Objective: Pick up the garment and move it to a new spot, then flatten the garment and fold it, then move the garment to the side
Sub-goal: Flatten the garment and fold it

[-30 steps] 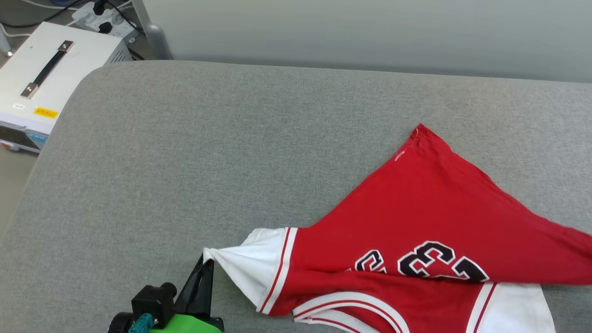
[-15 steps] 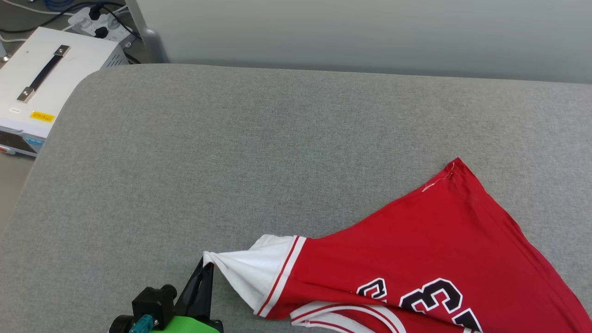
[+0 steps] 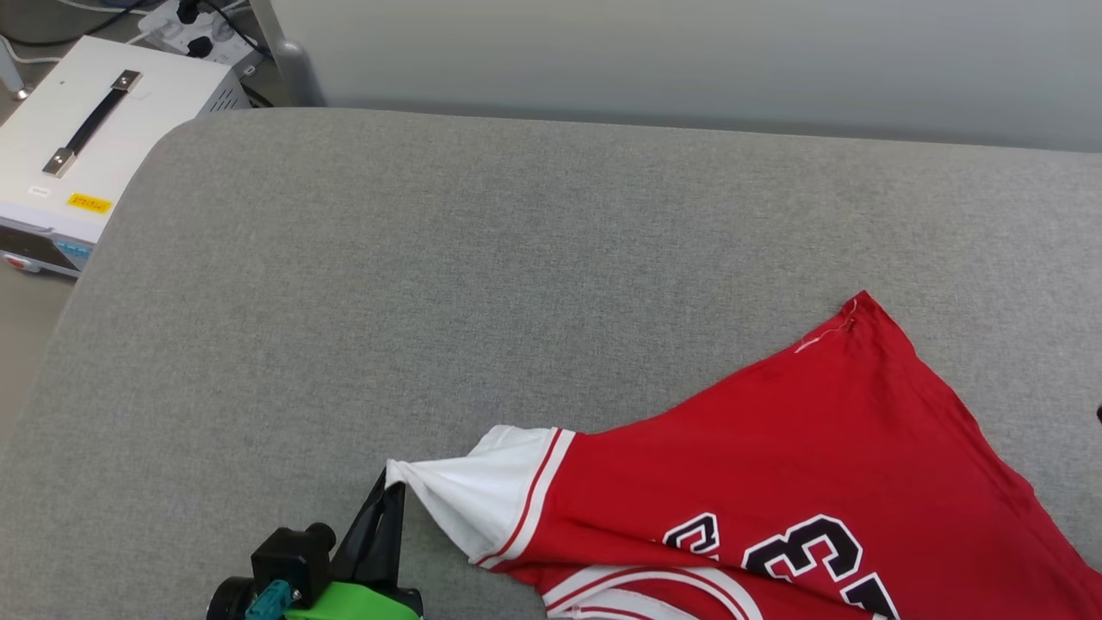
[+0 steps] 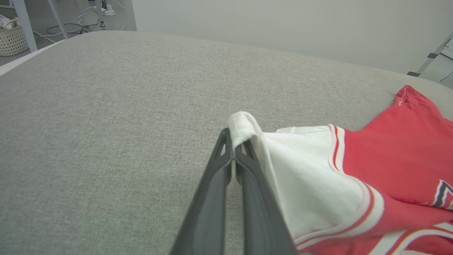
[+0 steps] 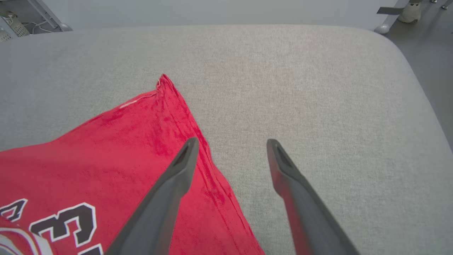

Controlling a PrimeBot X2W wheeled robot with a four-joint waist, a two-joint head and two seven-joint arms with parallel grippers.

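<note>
The garment (image 3: 775, 465), a red jersey with white sleeves and black lettering, lies spread at the near right of the grey padded table (image 3: 516, 258). Its far corner (image 3: 861, 301) points away from me. My left gripper (image 3: 394, 489) is shut on the tip of the white sleeve (image 3: 465, 499), which is drawn to a point; the left wrist view shows the sleeve (image 4: 300, 170) pinched at that gripper (image 4: 231, 141). My right gripper (image 5: 230, 145) is open over the garment's right edge (image 5: 198, 156), one finger above red cloth, the other above bare table, nothing held.
A white box with a black handle (image 3: 86, 146) stands off the table's far left corner, with a power strip and cables (image 3: 189, 26) behind it. A pale wall runs along the back. The table's right edge (image 5: 417, 88) is rounded, with floor beyond.
The garment has slid nearer and rightwards; its far corner is lower in the head view, and its right sleeve has passed out of that view. The left gripper keeps its hold on the sleeve.
</note>
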